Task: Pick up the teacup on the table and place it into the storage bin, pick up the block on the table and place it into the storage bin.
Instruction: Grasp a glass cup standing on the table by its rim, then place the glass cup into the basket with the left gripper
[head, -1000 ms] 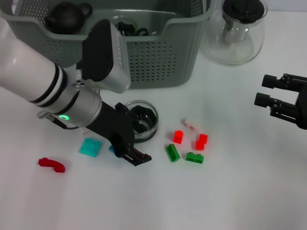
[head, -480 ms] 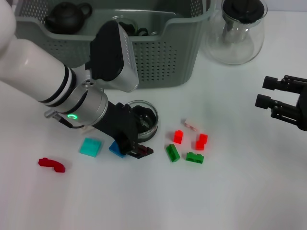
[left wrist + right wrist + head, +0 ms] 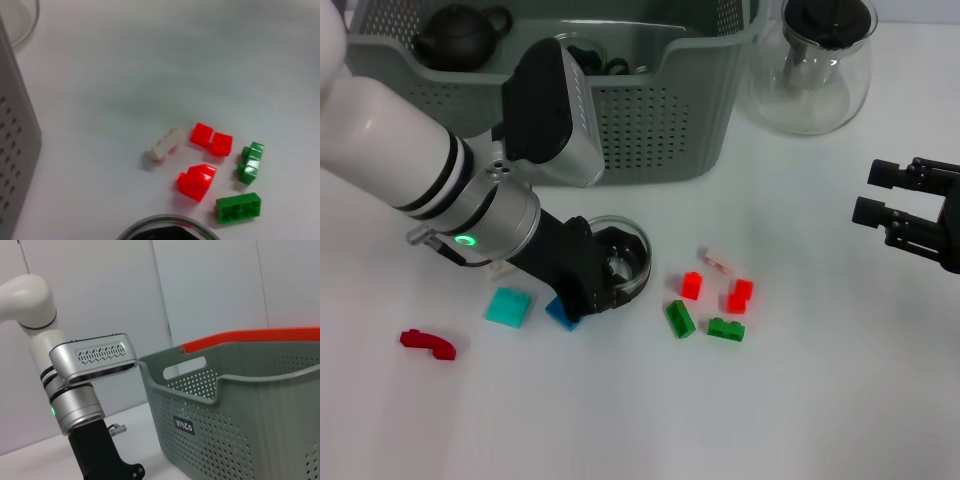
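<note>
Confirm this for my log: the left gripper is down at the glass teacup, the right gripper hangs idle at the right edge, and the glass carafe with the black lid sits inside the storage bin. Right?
One thing is wrong. The glass carafe stands on the table beside the storage bin, not in it, as the head view shows. The rest holds: the left gripper is at the glass teacup, and the right gripper hangs idle at the right edge.

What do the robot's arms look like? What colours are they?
The left arm is a fat white tube with black rings, then a shiny silver cuff with a small glowing green light and a silver box with slots. Its left gripper is black. The right gripper is black too, with stubby square-tipped fingers.
</note>
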Controlling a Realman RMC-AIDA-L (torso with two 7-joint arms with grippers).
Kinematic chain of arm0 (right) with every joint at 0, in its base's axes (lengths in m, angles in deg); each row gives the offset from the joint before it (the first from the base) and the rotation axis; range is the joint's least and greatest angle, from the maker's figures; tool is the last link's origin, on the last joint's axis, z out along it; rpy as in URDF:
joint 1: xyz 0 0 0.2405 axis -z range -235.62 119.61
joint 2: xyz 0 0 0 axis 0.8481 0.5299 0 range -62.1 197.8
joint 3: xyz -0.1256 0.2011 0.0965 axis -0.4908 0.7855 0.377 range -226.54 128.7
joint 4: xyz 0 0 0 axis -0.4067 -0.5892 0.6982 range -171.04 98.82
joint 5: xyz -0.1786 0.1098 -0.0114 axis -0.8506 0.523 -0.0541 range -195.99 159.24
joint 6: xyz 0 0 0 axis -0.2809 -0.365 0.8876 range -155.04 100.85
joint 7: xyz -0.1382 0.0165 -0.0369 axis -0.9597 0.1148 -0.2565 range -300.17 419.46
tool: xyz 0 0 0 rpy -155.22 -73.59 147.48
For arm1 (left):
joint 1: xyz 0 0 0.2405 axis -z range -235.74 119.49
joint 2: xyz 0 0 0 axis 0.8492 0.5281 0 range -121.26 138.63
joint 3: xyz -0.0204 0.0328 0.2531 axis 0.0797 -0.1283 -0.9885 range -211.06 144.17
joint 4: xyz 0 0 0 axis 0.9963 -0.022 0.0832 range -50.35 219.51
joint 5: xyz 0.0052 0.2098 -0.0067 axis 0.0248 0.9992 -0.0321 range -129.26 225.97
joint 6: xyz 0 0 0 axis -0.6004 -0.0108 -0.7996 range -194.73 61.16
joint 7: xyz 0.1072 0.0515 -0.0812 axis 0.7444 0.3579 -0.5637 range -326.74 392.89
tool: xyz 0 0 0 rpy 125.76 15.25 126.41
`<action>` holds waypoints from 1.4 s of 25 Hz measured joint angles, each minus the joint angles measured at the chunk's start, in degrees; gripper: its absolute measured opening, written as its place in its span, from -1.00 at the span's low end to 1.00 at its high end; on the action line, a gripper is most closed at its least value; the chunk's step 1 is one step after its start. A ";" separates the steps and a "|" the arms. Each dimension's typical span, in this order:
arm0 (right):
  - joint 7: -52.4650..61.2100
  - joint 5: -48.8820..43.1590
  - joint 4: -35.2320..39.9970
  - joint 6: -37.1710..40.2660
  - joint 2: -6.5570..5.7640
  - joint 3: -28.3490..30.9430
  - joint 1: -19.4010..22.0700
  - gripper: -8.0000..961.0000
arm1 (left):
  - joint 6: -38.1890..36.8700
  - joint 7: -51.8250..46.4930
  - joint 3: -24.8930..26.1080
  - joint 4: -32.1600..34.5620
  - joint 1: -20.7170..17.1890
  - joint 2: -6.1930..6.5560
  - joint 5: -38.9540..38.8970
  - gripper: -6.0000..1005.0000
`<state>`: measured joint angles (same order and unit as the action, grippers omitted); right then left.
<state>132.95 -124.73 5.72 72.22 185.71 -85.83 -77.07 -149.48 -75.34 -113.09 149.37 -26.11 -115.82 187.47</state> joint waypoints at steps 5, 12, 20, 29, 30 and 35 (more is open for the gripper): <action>0.00 0.00 0.00 0.03 0.00 0.00 0.07 0.16 | -2.58 1.07 2.07 0.27 0.05 0.08 -0.83 -0.59; 0.00 0.01 0.00 0.09 0.00 -0.01 -0.14 0.16 | -18.40 11.66 18.70 -2.09 1.60 1.31 -9.66 -0.90; 0.00 0.01 -0.04 0.06 0.00 -0.01 -0.28 0.16 | -34.75 19.37 41.15 -12.27 4.19 6.05 -27.25 -0.86; -0.02 0.12 -0.09 0.07 0.00 0.00 -0.34 0.16 | -7.79 -5.04 40.70 -8.37 11.17 9.83 -32.30 -0.83; -0.05 0.13 -0.09 0.08 0.02 0.00 -0.42 0.16 | -5.13 -8.23 39.01 -8.64 13.20 10.95 -29.30 -0.82; -0.42 0.08 -0.09 0.09 0.49 0.00 -0.76 0.16 | 6.87 -19.69 32.59 -14.98 24.50 13.67 -7.68 -0.80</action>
<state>132.53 -124.65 5.63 72.31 186.20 -85.83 -77.83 -142.62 -95.02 -80.50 134.39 -1.61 -102.15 179.80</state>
